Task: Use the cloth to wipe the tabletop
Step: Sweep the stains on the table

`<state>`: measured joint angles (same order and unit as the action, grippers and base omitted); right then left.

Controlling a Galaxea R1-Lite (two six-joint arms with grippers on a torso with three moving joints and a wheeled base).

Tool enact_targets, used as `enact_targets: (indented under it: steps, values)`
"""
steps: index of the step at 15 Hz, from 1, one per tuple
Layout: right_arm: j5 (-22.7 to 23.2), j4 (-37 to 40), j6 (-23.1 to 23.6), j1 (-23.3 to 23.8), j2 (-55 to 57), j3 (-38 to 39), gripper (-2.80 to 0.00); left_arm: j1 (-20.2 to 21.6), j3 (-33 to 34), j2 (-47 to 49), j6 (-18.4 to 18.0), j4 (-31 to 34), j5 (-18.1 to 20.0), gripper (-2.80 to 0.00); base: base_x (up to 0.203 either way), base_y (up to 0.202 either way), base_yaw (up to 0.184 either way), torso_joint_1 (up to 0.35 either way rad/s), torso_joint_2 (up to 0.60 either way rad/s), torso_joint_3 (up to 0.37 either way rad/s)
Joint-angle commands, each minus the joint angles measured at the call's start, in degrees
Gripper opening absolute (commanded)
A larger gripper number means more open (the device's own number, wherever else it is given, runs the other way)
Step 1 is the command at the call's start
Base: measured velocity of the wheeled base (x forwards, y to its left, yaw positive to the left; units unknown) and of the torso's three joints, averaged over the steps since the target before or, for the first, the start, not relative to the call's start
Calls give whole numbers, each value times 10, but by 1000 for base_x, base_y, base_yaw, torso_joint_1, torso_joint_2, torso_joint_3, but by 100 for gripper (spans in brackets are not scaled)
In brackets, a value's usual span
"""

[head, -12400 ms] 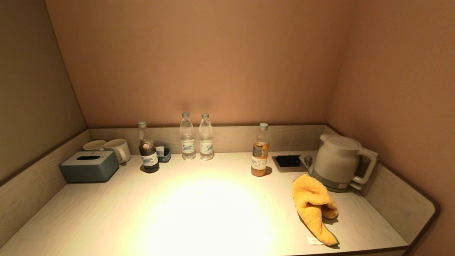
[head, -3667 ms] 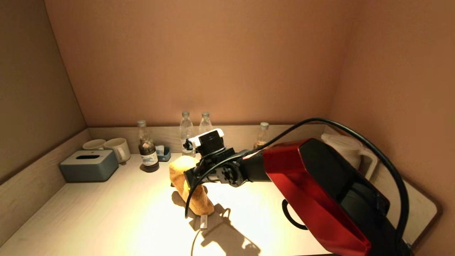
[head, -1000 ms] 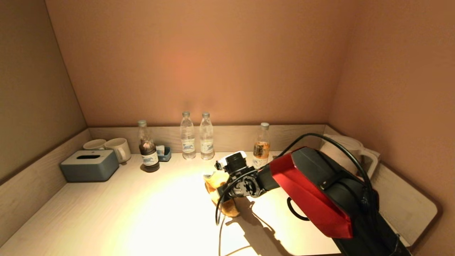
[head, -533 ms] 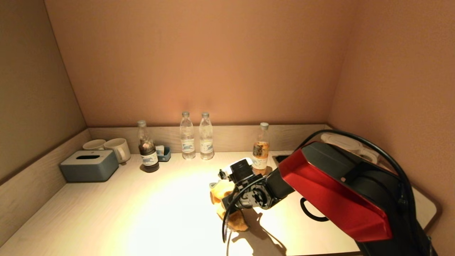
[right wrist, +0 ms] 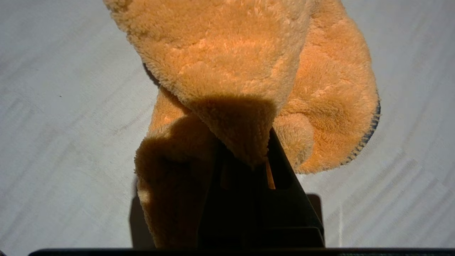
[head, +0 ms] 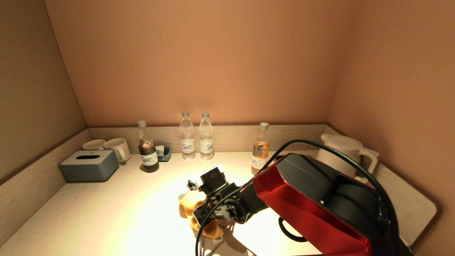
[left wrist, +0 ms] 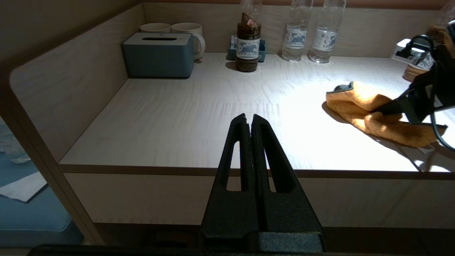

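The fluffy orange cloth point(head: 194, 209) lies bunched on the pale wood tabletop point(head: 106, 213) near its front middle. My right gripper point(head: 199, 213) is shut on the cloth and presses it to the table. In the right wrist view the cloth point(right wrist: 249, 71) drapes over the black fingers point(right wrist: 284, 177) and hides their tips. The cloth also shows in the left wrist view point(left wrist: 369, 110). My left gripper point(left wrist: 248, 121) is shut and empty, parked higher than the tabletop, out beyond its front edge, out of the head view.
Along the back wall stand a dark bottle point(head: 147, 149), two clear water bottles point(head: 196, 137) and an amber bottle point(head: 260, 147). A grey tissue box point(head: 89, 165) and two mugs point(head: 110, 147) sit at back left. A white kettle point(head: 343, 151) stands at back right.
My right gripper has dragged the cloth leftward and toward the table's front edge over the last second. The left gripper has not moved.
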<state>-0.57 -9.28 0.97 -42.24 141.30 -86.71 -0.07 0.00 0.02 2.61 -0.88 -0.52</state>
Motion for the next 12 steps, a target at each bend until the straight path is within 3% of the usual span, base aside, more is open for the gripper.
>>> enact_targets:
  steps: [1, 3, 7, 12]
  values:
    - [-3, -1, 22, -17, 49, -51, -280, 0, 0, 0, 0, 0, 0, -280, 0, 0, 0, 0, 0, 0]
    - [-6, -1, 31, -21, 65, -72, -280, 0, 0, 0, 0, 0, 0, -280, 0, 0, 0, 0, 0, 0]
    - [-6, 28, 50, -20, 131, -191, -280, 0, 0, 0, 0, 0, 0, -280, 0, 0, 0, 0, 0, 0]
    - [-17, 22, 111, -4, 158, -240, -280, 0, 0, 0, 0, 0, 0, -280, 0, 0, 0, 0, 0, 0]
